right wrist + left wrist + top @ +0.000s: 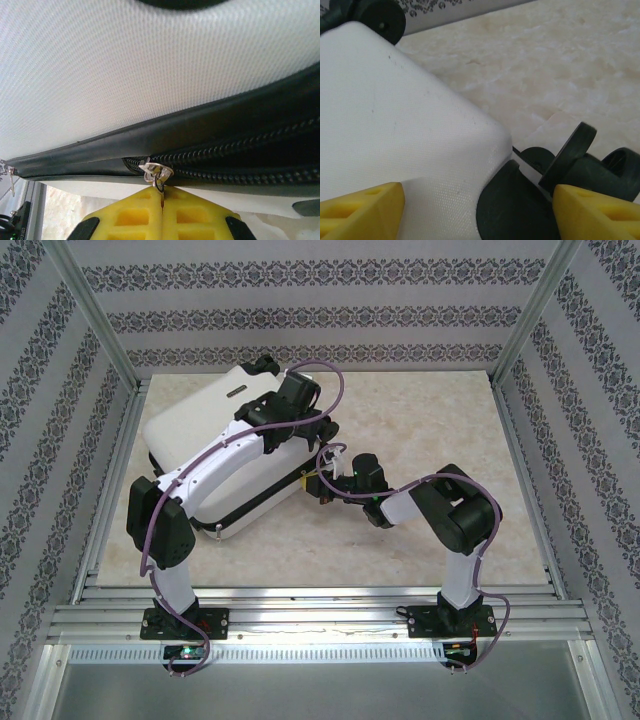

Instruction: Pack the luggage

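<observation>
On the back-left part of the surface (pixel 430 420) lies the luggage (pixel 190 425), turned at an angle, with its white lid down on the lower half. No clothes show on the surface, so I judge the filling done and the closing under way.

The right hand (pixel 162 200) is at the near-right side of the case, its yellow fingers (pixel 135 215) pressed together on the small silver zipper pull (pixel 157 174). To the left of the pull the black seam lies flat and joined. To its right two rows of teeth run apart, so that stretch looks unzipped (how much of the whole seam that is I cannot tell).

The left hand (pixel 477 212) reaches over the lid to its far-right corner. It is open, with one finger above the white shell (pixel 395 125) and the other above a black caster wheel (pixel 515 210). Whether it presses on the lid is not clear.

What is left, by my reading, is to draw the pull along the open stretch.

The case lies close to the left frame rail (pixel 122 470) and to the patterned back wall (pixel 320 315), so there is little room on those sides. The surface to the right and in front is bare, and the right arm has space there to follow the seam. The rounded shell corner and the wheels just beside the seam could catch a finger.
</observation>
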Controlling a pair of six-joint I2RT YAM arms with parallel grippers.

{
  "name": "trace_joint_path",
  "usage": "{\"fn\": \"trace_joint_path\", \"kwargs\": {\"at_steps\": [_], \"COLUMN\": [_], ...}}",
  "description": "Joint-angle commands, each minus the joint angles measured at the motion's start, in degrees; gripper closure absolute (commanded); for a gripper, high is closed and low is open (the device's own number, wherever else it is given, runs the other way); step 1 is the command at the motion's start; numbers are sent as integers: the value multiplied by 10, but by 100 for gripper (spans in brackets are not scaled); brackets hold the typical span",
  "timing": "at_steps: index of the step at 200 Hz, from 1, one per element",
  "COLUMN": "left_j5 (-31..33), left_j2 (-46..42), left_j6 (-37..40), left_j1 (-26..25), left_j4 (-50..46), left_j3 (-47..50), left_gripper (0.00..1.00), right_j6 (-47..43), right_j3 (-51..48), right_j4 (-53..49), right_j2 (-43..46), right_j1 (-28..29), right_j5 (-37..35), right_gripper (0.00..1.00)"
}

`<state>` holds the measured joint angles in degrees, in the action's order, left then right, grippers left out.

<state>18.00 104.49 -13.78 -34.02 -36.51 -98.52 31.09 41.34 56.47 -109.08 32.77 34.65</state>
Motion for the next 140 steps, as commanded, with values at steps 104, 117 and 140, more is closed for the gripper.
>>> {"fn": "trace_joint_path", "kwargs": {"at_steps": [104, 117, 140], "left_j5": [-1, -3, -9], "left_j2": [-60, -62, -66], "left_j6": [-41, -40, -33], "left_j1": [-3, -3, -3], "left_j4": [50, 53, 61], "left_j3": [130, 135, 144], "left_gripper": [23, 23, 23], "right_j6": [-111, -117, -131], "right_j3": [31, 37, 48], "right_j4": [-260, -271, -281], "right_j2": [108, 107, 105], "right_j1": [-26, -33, -48], "right_j5": [-232, -240, -246], "right_gripper": [100, 100, 100]}}
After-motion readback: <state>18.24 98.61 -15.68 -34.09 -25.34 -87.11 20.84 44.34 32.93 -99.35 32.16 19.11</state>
